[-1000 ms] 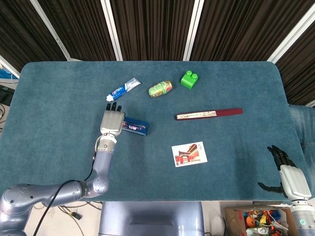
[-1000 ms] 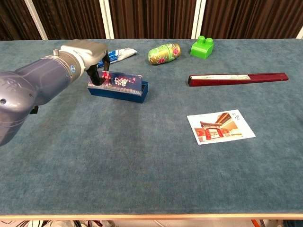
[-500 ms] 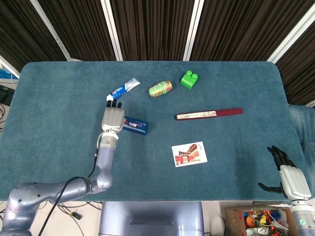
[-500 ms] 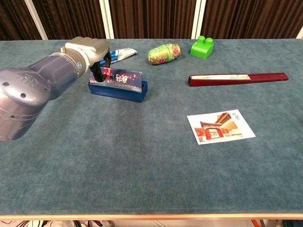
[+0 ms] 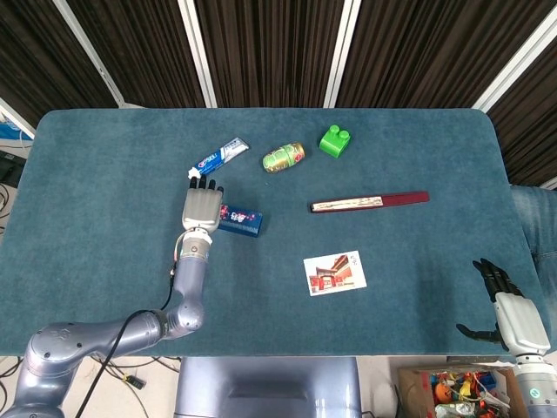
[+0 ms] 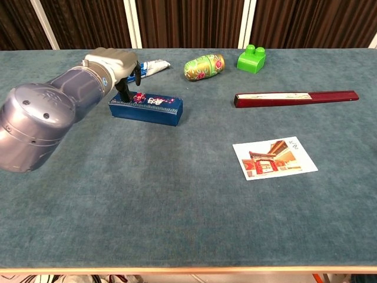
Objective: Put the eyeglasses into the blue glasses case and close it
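The blue glasses case (image 5: pixel 243 220) (image 6: pixel 147 109) lies on the teal table left of centre, its flower-patterned lid down flat. My left hand (image 5: pixel 200 207) (image 6: pixel 116 66) is over the case's left end, with dark fingertips (image 6: pixel 126 89) touching the lid there and nothing gripped. The eyeglasses show in neither view. My right hand (image 5: pixel 506 311) hangs with fingers spread and holding nothing, over the table's near right corner; only the head view shows it.
Behind the case lie a toothpaste tube (image 5: pixel 220 157) (image 6: pixel 151 68), a painted egg-shaped doll (image 5: pixel 284 157) (image 6: pixel 204 66) and a green block (image 5: pixel 334 140) (image 6: pixel 252 59). A long dark red fan (image 5: pixel 370 202) (image 6: pixel 294 98) and a postcard (image 5: pixel 335 272) (image 6: pixel 274 157) lie to the right.
The case's lid, standing upright before, has swung down flat onto the case. My left hand has shifted slightly forward over its left end. The right hand has not moved.
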`<state>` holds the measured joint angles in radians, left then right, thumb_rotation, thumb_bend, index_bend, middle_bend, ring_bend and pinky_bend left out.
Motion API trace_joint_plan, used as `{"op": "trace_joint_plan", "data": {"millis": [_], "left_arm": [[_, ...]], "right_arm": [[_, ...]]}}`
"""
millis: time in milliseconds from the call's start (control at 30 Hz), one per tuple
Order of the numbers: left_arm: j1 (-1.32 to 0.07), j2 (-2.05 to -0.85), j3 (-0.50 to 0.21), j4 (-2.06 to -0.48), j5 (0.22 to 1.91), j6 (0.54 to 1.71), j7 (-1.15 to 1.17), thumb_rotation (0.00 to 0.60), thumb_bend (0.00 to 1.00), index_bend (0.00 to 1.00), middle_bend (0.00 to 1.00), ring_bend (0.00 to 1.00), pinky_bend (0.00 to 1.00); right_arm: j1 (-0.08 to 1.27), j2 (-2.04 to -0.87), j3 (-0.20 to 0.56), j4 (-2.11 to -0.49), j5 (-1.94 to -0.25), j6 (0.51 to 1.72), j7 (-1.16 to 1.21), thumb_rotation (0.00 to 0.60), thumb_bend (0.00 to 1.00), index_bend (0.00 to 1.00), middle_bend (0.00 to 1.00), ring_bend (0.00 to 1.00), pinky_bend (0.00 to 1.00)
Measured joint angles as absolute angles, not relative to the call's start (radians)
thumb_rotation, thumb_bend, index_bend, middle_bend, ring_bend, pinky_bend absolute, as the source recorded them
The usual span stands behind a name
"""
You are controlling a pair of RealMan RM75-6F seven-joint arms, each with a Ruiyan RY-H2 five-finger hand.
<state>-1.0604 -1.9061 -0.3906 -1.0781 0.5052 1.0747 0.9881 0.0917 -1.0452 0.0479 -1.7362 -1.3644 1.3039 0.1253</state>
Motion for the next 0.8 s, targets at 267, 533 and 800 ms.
{"op": "trace_joint_plan", "data": {"millis": [267, 533, 800], "left_arm": [[-1.069, -1.922, -0.396, -1.049, 0.492, 1.071, 0.995, 0.6, 0.41, 0.13, 0.15, 0.02, 0.08], [-1.054, -1.874, -0.38, -1.165, 0.544, 1.111, 0.989, 0.6, 0.35, 0.06, 0.05, 0.0, 0.0], [-0.944, -1.687, -0.309, -1.537, 0.657, 1.252, 0.972, 0.6, 0.3, 0.05, 0.02, 0.0, 0.0]], "right_arm": [[0.092, -1.044, 0.048, -1.737, -1.364, 1.304, 0.126, 0.6, 0.11, 0.02, 0.0, 0.03, 0.18], [0.092, -1.047, 0.05, -1.733, -1.368, 1.309, 0.122, 0.6, 0.11, 0.02, 0.0, 0.03, 0.18], [0.091, -1.058, 0.052, -1.717, -1.388, 1.331, 0.111, 0.6, 0.11, 0.02, 0.0, 0.03, 0.18]]}}
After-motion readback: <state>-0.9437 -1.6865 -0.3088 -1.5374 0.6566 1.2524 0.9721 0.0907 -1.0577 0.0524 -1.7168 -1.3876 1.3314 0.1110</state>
